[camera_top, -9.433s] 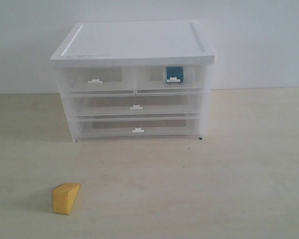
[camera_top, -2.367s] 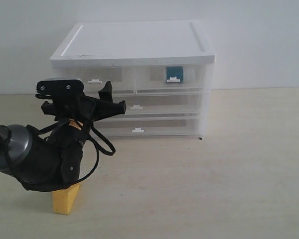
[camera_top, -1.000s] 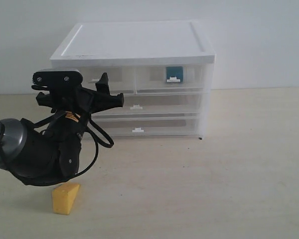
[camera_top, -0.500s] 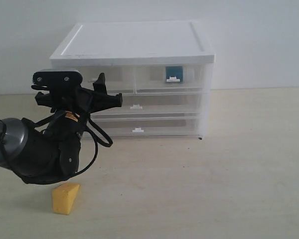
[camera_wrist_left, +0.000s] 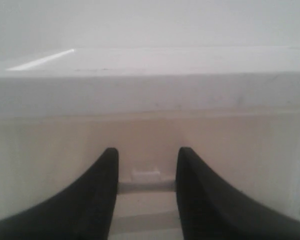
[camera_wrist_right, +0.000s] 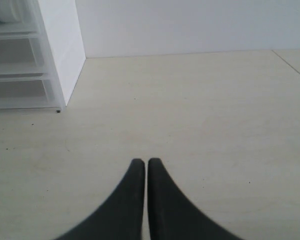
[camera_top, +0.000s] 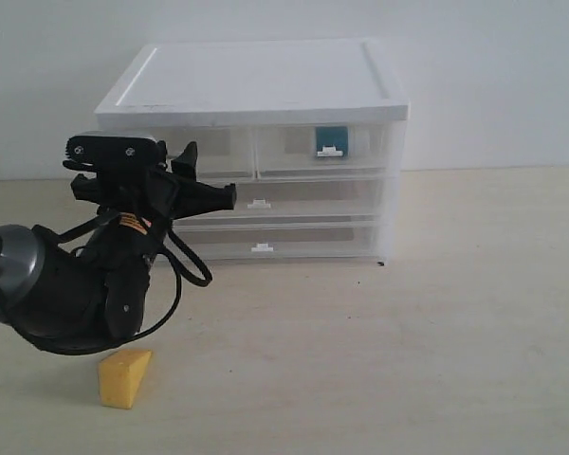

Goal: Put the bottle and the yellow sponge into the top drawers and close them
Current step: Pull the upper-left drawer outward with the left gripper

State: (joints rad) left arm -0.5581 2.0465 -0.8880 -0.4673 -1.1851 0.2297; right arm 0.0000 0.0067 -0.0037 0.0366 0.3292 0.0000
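The yellow sponge [camera_top: 124, 377] lies on the table at the front left, below my left arm. Teal shows through the front of the right top drawer [camera_top: 327, 150]: the bottle [camera_top: 332, 138] is inside, and its white cap [camera_wrist_right: 5, 9] appears in the right wrist view. My left gripper [camera_top: 210, 174] is up against the left top drawer [camera_top: 223, 152]. In the left wrist view its jaws [camera_wrist_left: 146, 152] are closed on that drawer's small white tab handle [camera_wrist_left: 145, 174], gripping it. My right gripper [camera_wrist_right: 143, 161] is shut over bare table, off the cabinet's right side.
The white cabinet [camera_top: 256, 81] stands at the back of the table against a pale wall. Both full-width drawers [camera_top: 266, 204] below the top pair are closed. The left arm's bulky black body [camera_top: 71, 289] hangs over the table's front left.
My left gripper's jaws now grip the handle tab and the gripper has come into view and up to the cabinet. The sponge has not moved; the right gripper has come down.
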